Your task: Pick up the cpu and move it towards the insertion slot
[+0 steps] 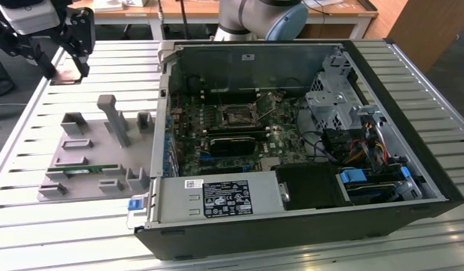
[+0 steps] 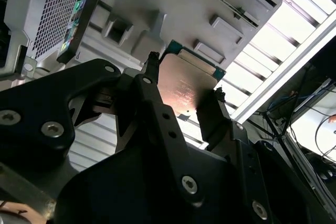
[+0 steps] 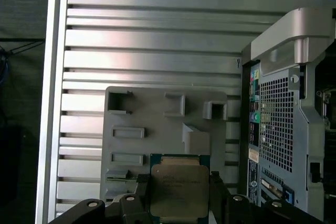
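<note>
The cpu [image 1: 67, 74] is a flat square chip with a silvery face and a green-edged rim. It hangs in the air at the exterior view's far left, above the slatted table. My gripper [image 1: 65, 71] is shut on it, one black finger on each side. Both wrist views show the chip [image 2: 185, 83] [image 3: 178, 188] clamped between the fingers [image 2: 152, 74] over the grey holder plate. The insertion slot [image 1: 236, 116] is a dark square socket with a metal frame. It sits on the motherboard inside the open computer case, well to the exterior view's right of the gripper.
A grey holder plate [image 1: 85, 144] with raised posts lies under the gripper and carries a green memory stick [image 1: 81, 169]. The open computer case [image 1: 412, 141] has tall walls, a power supply [image 1: 220, 199], a drive cage and cables. The robot base [image 1: 262, 17] stands behind it.
</note>
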Motion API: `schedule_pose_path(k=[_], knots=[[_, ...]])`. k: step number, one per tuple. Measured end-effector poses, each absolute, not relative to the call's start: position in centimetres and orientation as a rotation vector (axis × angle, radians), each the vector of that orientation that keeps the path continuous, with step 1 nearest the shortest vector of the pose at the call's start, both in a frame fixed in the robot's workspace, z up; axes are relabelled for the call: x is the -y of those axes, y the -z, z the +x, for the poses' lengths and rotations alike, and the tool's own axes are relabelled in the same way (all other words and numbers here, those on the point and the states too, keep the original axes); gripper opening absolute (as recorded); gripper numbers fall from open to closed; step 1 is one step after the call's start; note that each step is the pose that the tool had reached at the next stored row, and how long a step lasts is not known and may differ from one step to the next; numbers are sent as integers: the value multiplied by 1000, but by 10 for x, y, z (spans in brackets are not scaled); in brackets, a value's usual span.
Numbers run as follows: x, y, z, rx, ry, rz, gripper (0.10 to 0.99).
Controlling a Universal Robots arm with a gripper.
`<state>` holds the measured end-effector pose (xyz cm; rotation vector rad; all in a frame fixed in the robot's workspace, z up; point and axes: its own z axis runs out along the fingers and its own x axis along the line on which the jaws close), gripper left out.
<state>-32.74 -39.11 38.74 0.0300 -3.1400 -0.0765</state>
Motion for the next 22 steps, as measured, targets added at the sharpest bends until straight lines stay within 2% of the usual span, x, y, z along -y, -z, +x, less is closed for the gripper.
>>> schedule_pose_path(k=[22], knots=[[389, -387, -305, 3140, 76, 30, 541]])
